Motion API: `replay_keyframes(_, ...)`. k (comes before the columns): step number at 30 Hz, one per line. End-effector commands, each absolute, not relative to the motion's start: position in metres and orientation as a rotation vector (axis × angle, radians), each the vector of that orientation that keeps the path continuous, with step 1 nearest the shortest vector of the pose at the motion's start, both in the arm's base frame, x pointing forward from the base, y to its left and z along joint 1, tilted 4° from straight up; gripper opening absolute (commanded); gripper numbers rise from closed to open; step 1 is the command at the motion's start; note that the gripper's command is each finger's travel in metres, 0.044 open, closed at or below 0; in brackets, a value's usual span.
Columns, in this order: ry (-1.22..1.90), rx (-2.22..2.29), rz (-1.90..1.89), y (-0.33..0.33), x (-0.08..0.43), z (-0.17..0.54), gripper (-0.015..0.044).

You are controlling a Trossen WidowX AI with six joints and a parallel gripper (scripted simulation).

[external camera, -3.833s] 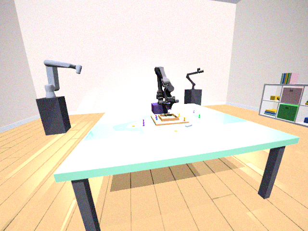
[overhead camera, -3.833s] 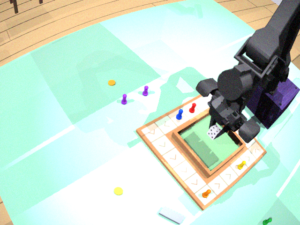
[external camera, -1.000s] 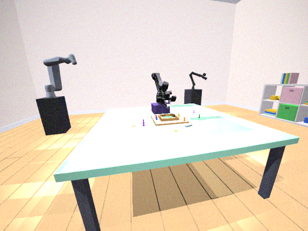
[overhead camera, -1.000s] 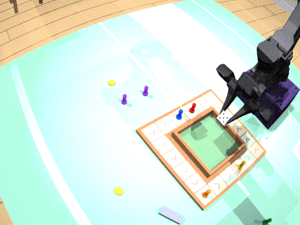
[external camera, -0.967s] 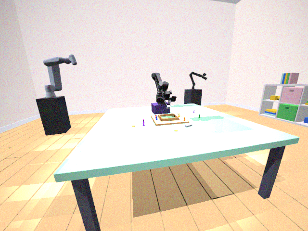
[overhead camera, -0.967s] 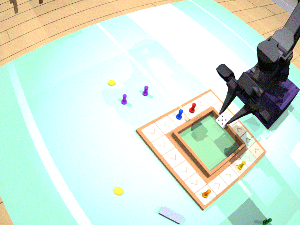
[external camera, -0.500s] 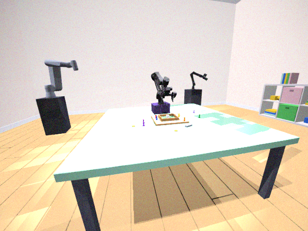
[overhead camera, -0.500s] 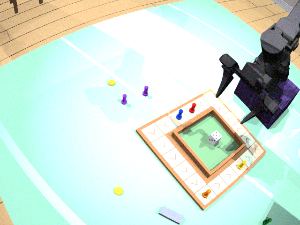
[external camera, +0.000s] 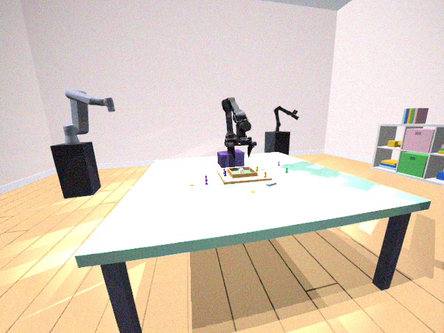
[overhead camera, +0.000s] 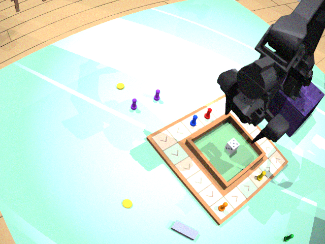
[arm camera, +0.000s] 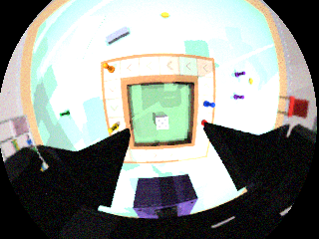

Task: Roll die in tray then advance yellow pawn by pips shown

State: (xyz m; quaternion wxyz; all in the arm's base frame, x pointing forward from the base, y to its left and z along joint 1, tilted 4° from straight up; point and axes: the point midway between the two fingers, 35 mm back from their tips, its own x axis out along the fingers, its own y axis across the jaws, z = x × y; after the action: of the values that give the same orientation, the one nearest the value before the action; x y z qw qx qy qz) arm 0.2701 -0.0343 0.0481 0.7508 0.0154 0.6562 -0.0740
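Note:
The white die is inside the tray on the green floor, with several pips on its top face; whether it is fully at rest cannot be told. My gripper is wide open and empty, above the tray's base-side edge, clear of the die. The yellow pawn stands upright on a square of the board's lower right side in the top view. The board has arrows on its squares.
A blue pawn and red pawn stand on one side, an orange pawn at a corner. Two purple pawns, a green pawn, yellow discs and a grey bar lie off the board. The purple base block is close behind.

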Motion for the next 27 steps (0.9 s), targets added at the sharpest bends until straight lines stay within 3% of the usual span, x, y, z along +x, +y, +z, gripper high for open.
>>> replay_keyframes(1, 1.524, 0.052, -0.162, -0.034, 0.271, 0.042, 0.0440)
replay_keyframes(3, 1.459, 0.036, -0.162, -0.035, 0.270, 0.046, 0.0440)
replay_keyframes(12, 1.551, -0.138, 0.048, 0.063, 0.269, 0.011, 0.0204)
replay_keyframes(27, 1.567, -0.176, 0.084, 0.081, 0.267, -0.011, 0.0200)
